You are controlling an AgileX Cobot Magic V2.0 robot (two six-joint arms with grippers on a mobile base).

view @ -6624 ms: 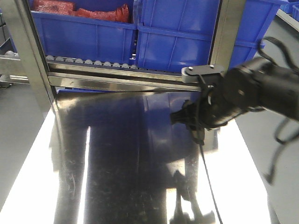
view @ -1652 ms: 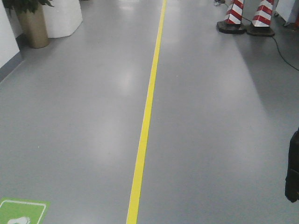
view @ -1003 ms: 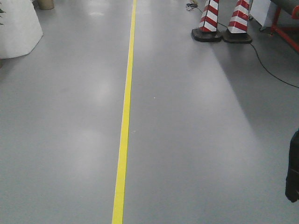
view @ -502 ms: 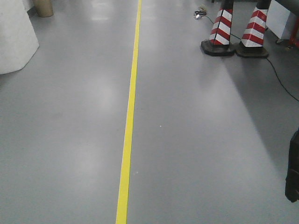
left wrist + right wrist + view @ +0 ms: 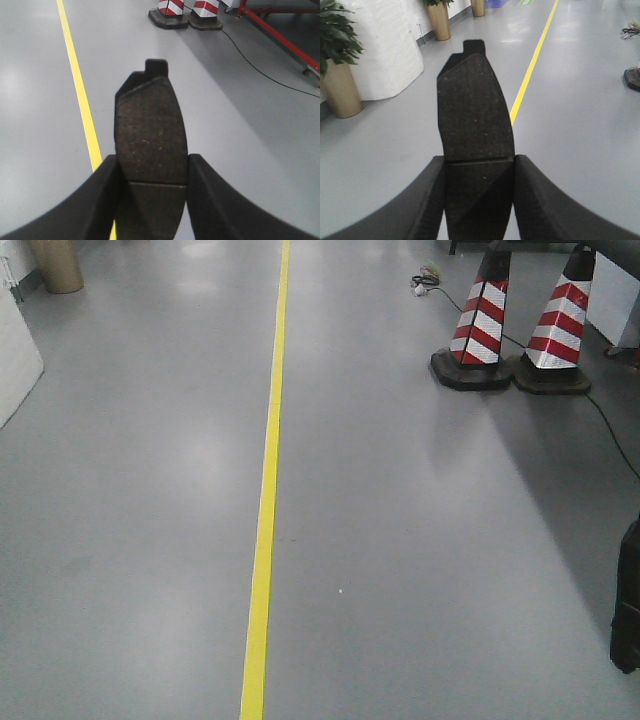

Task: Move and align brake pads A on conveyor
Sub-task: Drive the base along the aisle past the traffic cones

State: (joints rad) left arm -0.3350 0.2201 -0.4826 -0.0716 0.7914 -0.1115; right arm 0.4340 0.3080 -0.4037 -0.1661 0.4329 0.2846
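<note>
Grey floor (image 5: 420,540) (pincers (image 5: 152,172) gripping pads (image 5: 150,135))

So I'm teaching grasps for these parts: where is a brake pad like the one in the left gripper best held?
Across its narrow width at the middle groove, as the left gripper holds the brake pad now: one finger on each long edge, coming in along its length from one end. The edges there run nearly parallel, and the notched tab end stays free.
</note>
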